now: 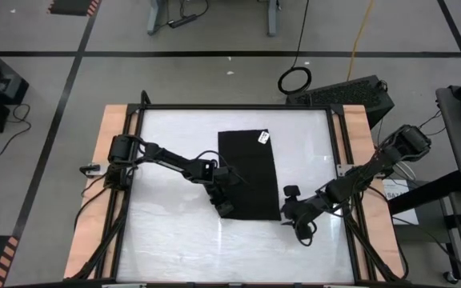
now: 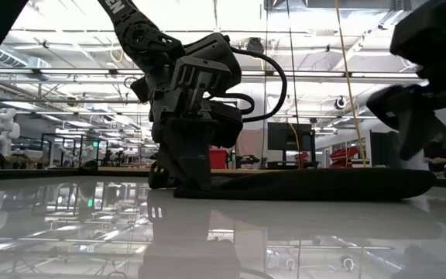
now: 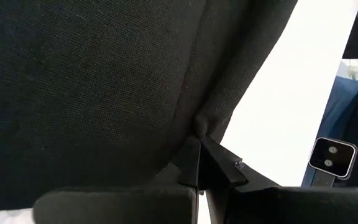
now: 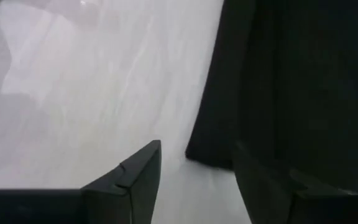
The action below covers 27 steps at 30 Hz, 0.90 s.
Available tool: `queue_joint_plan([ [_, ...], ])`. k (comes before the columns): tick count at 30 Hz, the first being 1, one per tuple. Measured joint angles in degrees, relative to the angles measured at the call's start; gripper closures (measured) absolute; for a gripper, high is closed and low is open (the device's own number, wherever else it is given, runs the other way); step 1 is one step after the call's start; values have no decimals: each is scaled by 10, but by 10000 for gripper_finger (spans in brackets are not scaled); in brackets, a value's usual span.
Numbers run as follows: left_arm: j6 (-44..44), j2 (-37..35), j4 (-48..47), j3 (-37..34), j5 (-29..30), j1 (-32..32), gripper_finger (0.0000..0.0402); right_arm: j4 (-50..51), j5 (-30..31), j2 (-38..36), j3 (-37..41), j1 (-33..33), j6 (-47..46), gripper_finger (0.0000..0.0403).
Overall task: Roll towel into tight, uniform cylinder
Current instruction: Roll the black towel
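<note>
Towel (image 1: 249, 176), flat and unrolled; left gripper (image 1: 224, 206) clenched on near corner to start roll; right gripper (image 1: 291, 214) released beside opposite corner

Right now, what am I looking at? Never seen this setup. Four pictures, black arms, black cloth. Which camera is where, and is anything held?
It is a robot with two dark jointed arms at a white table, each ending in a two-finger pincer.

One picture looks straight down from above, one looks level across the tabletop, and two come from cameras on the arms' wrists.

On the table lies a black towel, spread flat, with a small white tag at its far edge.

The left pincer sits at the towel's near left corner. In its wrist view the fingers are shut on a pinch of the cloth.

The right pincer is at the near right corner. Its wrist view shows its fingers apart, with the towel's corner lying just beyond them, so it holds nothing.
</note>
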State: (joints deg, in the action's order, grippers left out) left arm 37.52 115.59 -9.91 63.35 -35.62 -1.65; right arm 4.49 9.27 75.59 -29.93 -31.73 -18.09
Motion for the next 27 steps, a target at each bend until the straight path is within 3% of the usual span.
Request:
queue_joint_plan([
  [18, -4, 0, 1, 0, -1, 0, 391, -48, 17, 91, 0, 13, -13, 246],
  [22, -4, 0, 1, 0, -2, 0, 391, -48, 16, 94, -1, 15, -17, 286],
  [27, -8, 0, -1, 0, -7, 0, 391, -48, -8, 94, -1, 22, -28, 374],
])
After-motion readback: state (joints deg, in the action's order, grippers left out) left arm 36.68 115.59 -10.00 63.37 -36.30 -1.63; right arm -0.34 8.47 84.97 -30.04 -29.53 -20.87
